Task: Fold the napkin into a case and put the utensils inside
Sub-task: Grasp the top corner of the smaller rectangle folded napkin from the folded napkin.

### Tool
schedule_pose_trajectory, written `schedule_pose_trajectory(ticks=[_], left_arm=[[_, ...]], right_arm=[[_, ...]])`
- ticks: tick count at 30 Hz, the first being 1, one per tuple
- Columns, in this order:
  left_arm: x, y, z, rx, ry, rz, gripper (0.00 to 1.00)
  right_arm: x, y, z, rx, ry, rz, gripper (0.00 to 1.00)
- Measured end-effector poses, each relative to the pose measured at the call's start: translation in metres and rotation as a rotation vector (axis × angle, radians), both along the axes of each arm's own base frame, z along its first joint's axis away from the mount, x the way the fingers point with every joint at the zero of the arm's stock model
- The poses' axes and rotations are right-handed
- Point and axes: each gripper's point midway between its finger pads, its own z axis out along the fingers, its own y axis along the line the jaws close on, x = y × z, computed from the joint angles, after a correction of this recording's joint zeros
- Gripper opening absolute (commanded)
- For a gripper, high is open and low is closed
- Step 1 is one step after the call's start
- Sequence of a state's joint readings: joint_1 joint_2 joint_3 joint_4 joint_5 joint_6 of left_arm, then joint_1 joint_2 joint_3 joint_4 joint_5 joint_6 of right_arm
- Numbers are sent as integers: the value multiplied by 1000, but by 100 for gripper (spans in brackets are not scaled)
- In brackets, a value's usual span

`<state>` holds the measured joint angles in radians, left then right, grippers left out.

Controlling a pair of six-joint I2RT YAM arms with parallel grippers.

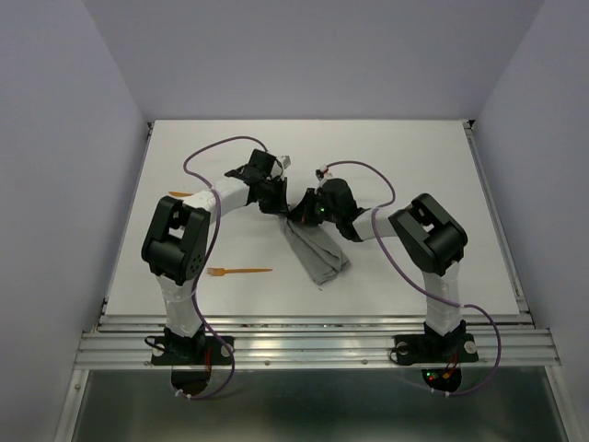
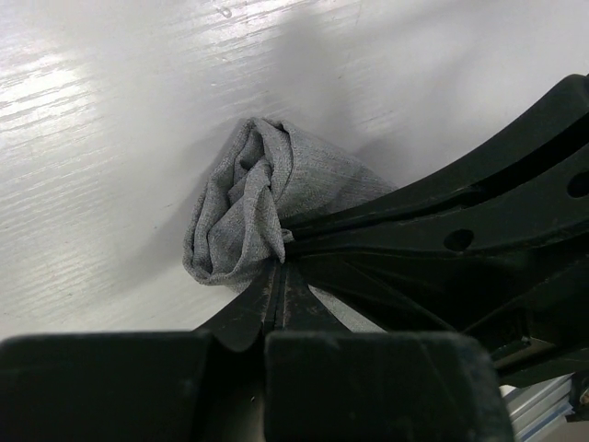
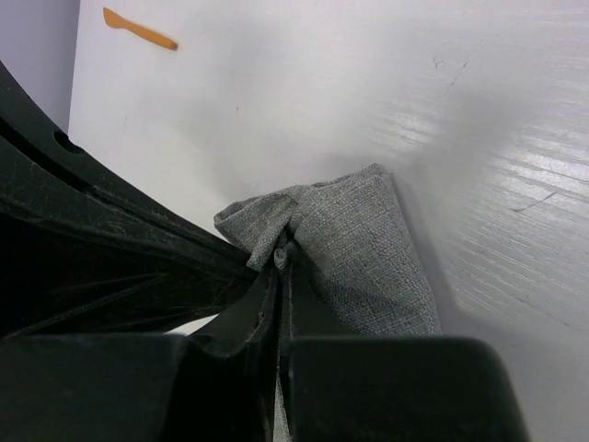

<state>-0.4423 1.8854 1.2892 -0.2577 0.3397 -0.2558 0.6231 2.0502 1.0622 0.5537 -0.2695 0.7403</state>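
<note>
Closest to the arm bases, the fork (image 1: pixel 241 272) lies flat on the white table (image 1: pixel 414 157). It is a thin orange plastic sliver with its long axis running left to right, small tines toward the left and the tapered handle toward the right. Just beyond and to its right, apart from it, sits the napkin (image 1: pixel 318 256). This is matte mid-grey woven cloth gathered into a narrow oblong, its long axis slanting from near-right to far-left. The near end lies loose and rounded on the table, and the far end is drawn up toward the middle of the table, where both pincers meet. The left gripper (image 2: pixel 281 256) is clenched on a bunched, creased wad of the cloth, whose folds bulge out past its black fingertips. The right gripper (image 3: pixel 281 260) is likewise pinched tight on a corner of the grey fabric, and a flatter folded panel spreads away beside it, its weave plainly visible. Farther back and to the left, partly hidden by the left arm (image 1: pixel 184 235), lies the second orange piece (image 3: pixel 138 29). It is slim and flat, broader at one end and tapering to a point, well apart from the napkin
</note>
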Motion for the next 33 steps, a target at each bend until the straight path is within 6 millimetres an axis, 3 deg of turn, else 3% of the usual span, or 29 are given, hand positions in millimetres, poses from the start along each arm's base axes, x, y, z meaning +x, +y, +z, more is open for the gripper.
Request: schedule_pose_trajectory(ticks=[15, 20, 26, 30, 31, 33], left_arm=[[2, 0, 3, -16, -4, -2, 0], [1, -1, 4, -23, -2, -6, 0], [2, -1, 4, -34, 2, -3, 0], [2, 0, 4, -51, 10, 5, 0], [3, 0, 5, -56, 12, 8, 0], [3, 0, 5, -63, 13, 9, 0]], right_arm=[[-1, 4, 7, 17, 7, 5, 1], [-1, 9, 0, 30, 26, 11, 1], [-3, 14, -4, 35, 39, 20, 14], [-3, 13, -4, 33, 40, 18, 18], [-4, 13, -4, 30, 40, 17, 25], [-3, 10, -3, 14, 40, 11, 28]])
